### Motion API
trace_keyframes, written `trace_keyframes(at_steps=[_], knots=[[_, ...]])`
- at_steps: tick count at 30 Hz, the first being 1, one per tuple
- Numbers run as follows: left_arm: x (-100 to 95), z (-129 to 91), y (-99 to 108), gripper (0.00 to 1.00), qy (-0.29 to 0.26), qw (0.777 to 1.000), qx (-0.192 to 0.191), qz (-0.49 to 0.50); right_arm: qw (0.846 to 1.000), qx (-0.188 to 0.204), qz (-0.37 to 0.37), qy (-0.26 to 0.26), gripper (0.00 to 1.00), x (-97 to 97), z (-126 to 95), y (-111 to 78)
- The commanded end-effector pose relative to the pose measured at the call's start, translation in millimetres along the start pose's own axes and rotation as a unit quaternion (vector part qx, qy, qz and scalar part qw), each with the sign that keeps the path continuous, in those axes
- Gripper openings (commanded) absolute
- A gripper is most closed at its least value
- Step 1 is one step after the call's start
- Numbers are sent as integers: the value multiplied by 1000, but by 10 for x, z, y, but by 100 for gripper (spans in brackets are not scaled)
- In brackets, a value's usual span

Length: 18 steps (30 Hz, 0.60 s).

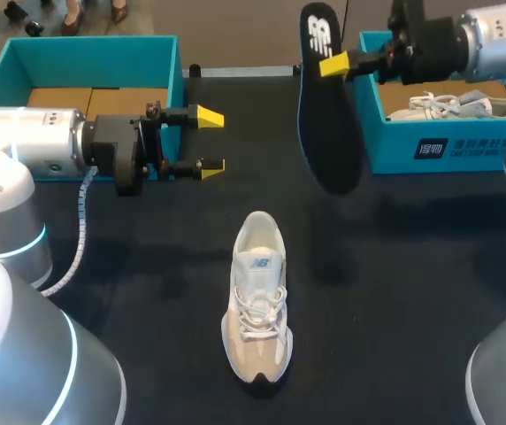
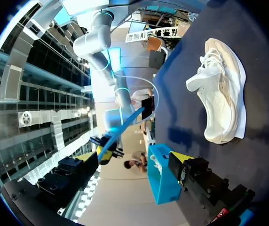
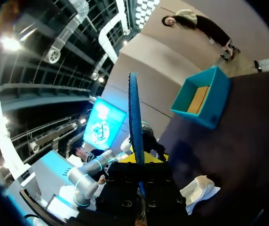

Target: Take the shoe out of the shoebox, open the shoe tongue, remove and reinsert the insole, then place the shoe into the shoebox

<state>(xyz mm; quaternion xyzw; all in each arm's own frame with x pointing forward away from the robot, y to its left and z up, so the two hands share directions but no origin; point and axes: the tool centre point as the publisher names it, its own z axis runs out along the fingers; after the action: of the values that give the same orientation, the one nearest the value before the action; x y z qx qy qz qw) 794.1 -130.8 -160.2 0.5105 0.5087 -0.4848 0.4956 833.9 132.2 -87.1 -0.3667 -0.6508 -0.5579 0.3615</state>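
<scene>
A white and beige shoe (image 1: 257, 301) lies on the dark table at the middle, toe toward the front edge. High above the table's back right, my right gripper (image 1: 334, 64) is shut on a black insole (image 1: 324, 124) with a blue rim, which hangs down from its fingers. In the right wrist view the insole (image 3: 134, 113) stands edge-on between the tips of that gripper (image 3: 140, 159). My left gripper (image 1: 209, 140) is open and holds nothing, above the table to the back left of the shoe. The left wrist view shows the shoe (image 2: 221, 94) lying beside that gripper (image 2: 133, 159).
A teal shoebox (image 1: 23, 62) with a cardboard floor stands at the back left, behind my left gripper. Another teal shoebox (image 1: 430, 146) at the back right holds a second white shoe (image 1: 439, 106). In the right wrist view the left box (image 3: 202, 96) lies ahead.
</scene>
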Motion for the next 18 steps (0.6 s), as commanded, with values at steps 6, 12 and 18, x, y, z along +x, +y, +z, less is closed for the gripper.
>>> trace_keyframes(at_steps=[6,12,18], knots=[[1,11,-4,100,0,1000,-1,0,995,-35,88,-30,0,-191,391,-15],[1,11,-4,100,0,1000,-1,0,993,-34,106,-34,0,-205,423,-17],[1,11,-4,100,0,1000,-1,0,993,-34,106,-34,0,-205,423,-17]])
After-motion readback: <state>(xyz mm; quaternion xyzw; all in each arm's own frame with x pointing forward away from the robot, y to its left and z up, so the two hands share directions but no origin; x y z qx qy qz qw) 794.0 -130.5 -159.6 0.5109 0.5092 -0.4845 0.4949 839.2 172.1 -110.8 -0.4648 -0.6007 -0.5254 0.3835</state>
